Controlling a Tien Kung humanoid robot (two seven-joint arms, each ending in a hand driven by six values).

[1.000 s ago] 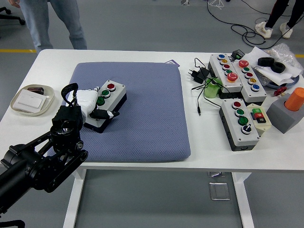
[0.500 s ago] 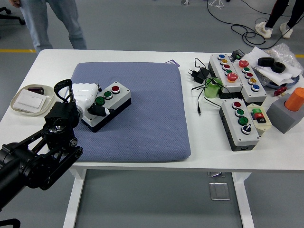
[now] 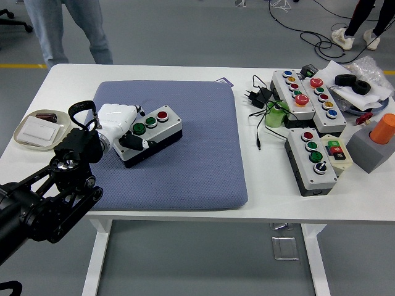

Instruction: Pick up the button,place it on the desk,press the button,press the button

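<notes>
Three round caps, green, green and red, run in a row along the top of the button box (image 3: 153, 134), a white-lidded case with a black base lying on the blue pad (image 3: 185, 166). Its long axis runs from about eight o'clock to two o'clock, the red cap at the two o'clock end and a green at the end nearest the robot. The left hand (image 3: 120, 126), white-shelled on a black arm that comes in from the lower left, is clenched around the box's eight o'clock end, with a dark thumb on its near side. Against the picture a second earlier, the box has travelled toward three o'clock and a little toward twelve, now sitting nearer the pad's middle, and the arm has swung with it. At nine o'clock on the white table (image 3: 259, 191) sits a shallow tray (image 3: 28, 143); at three o'clock lie more button boxes (image 3: 311, 161) and an orange cylinder (image 3: 383, 128). A person's legs (image 3: 68, 28) stand at eleven o'clock.
</notes>
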